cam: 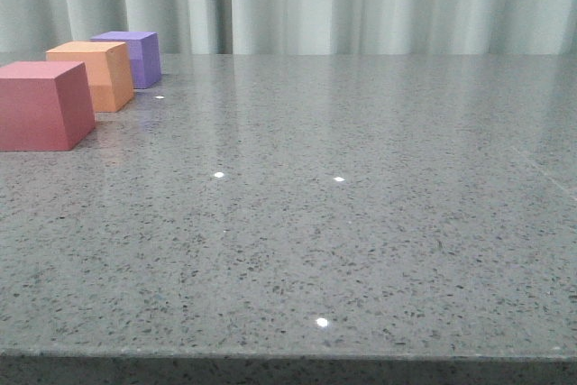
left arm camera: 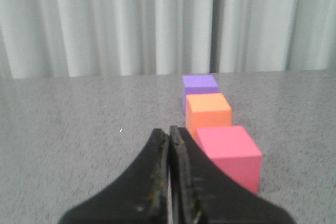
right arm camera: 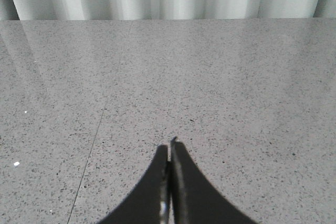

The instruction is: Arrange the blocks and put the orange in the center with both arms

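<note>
Matte red cube (cam: 41, 104), orange cube (cam: 95, 74), purple cube (cam: 135, 56) lined up on speckled glossy grey desk (cam: 361, 223). Left pincer (left arm camera: 169, 132) and right pincer (right arm camera: 169, 148) both clamped together, holding nothing.

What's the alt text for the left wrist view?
Three cubes sit in a row on a speckled grey table, receding toward pale curtains: red cube nearest, orange cube in the middle, purple cube farthest. The left gripper, fingers shut and holding nothing, is beside the red cube.

Even, bright overhead light; small specular glints on the speckled tabletop (cam: 361, 223). Soft faint shadows. Left wrist view slightly blurry, esp. left gripper (left arm camera: 169, 136); front view sharp.
</note>
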{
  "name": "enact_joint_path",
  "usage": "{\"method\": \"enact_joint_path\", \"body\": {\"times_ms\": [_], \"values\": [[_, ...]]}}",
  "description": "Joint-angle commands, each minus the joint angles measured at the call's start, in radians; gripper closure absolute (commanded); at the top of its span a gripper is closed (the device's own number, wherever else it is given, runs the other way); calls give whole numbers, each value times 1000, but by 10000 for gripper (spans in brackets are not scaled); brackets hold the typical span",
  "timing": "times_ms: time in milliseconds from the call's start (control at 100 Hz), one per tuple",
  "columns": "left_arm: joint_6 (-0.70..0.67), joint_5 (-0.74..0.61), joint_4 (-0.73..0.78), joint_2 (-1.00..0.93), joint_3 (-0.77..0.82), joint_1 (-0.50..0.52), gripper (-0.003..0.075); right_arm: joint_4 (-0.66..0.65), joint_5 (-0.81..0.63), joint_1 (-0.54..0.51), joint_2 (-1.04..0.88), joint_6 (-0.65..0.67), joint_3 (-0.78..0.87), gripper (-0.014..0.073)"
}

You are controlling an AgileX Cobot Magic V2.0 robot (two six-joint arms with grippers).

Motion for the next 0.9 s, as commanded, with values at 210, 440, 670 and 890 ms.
{"method": "enact_joint_path", "body": {"times_ms": [210,440,670,890], "values": [[-93,-93,61,-151,132,40,741,-3,-84,-7,0,-6,-28,663],[-93,-95,69,-290,235,40,741,-3,-84,-7,0,-6,-28,663],[-93,-89,74,-365,296,45,741,-3,-84,-7,-1,-6,-28,663],[-93,-100,86,-365,296,64,741,-3,-84,-7,-1,-6,-28,663]]}}
